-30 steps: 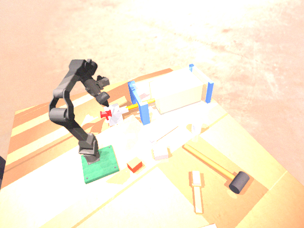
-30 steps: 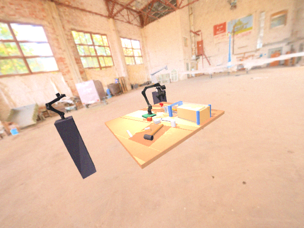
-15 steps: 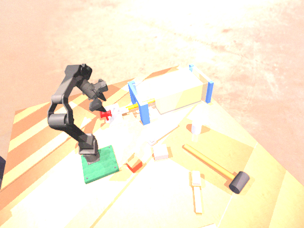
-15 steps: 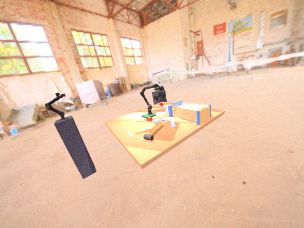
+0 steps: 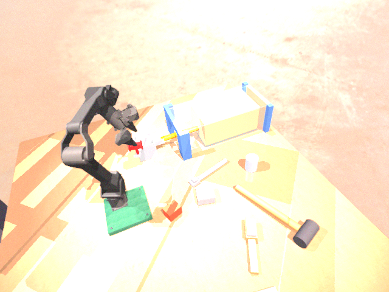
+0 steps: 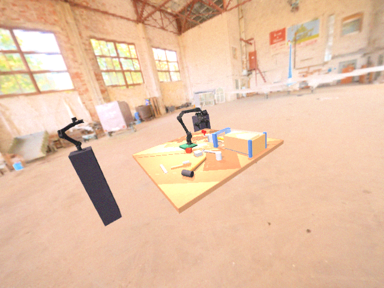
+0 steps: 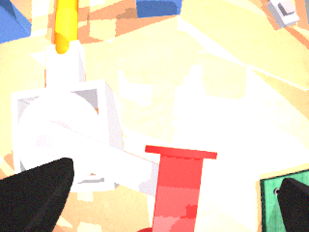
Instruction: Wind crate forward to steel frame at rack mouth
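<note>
The crate (image 5: 232,125) (image 6: 237,143) sits flat in the clear-panelled cubby, behind the blue steel frame (image 5: 184,146) (image 6: 215,141) at its mouth, with a gap between them. A yellow strap (image 5: 169,136) (image 7: 66,24) runs from it to the pale winch (image 5: 147,152) (image 7: 112,128). The handle's pale crank arm (image 7: 132,170) reaches over the winch top, with its red grip (image 5: 135,146) (image 7: 179,186) out to the side. My gripper (image 5: 135,137) (image 7: 181,182) is open and empty, its fingertips on either side of the red grip in the wrist view. Whether they touch it is unclear. The square key is hidden.
The green base plate (image 5: 128,219) (image 6: 188,146) is beside the winch area. On the bench lie a red block (image 5: 173,212), a pale block (image 5: 205,198), a wrench-like tool (image 5: 210,171), a white cylinder (image 5: 251,163), a mallet (image 5: 306,233) (image 6: 187,173) and a brush-like tool (image 5: 253,254).
</note>
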You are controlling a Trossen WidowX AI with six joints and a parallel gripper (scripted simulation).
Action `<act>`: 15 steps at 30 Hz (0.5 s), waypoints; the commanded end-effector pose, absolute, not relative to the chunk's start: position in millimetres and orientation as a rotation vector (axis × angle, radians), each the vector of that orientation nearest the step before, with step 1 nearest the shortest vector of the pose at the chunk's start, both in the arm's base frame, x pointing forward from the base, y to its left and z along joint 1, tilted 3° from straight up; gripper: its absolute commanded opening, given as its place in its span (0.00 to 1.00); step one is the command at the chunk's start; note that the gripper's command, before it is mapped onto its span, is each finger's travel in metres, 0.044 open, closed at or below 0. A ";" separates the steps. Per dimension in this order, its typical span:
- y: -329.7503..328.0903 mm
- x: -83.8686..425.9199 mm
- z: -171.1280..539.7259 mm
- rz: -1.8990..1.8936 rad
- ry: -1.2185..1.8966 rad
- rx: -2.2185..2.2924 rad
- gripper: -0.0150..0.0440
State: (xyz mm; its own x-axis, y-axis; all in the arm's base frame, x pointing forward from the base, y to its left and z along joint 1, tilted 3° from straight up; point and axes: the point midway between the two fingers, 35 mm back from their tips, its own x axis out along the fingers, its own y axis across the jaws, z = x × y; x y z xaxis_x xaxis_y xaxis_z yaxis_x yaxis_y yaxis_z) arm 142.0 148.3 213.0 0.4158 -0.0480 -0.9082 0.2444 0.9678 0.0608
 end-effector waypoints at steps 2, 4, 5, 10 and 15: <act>148.5 142.6 204.5 -0.190 1.125 0.196 1.00; 148.8 142.7 201.3 -0.190 1.125 0.196 1.00; 148.9 142.7 199.6 -0.190 1.125 0.196 1.00; 149.5 142.9 191.5 -0.190 1.125 0.196 1.00; 149.9 142.9 183.3 -0.190 1.126 0.196 1.00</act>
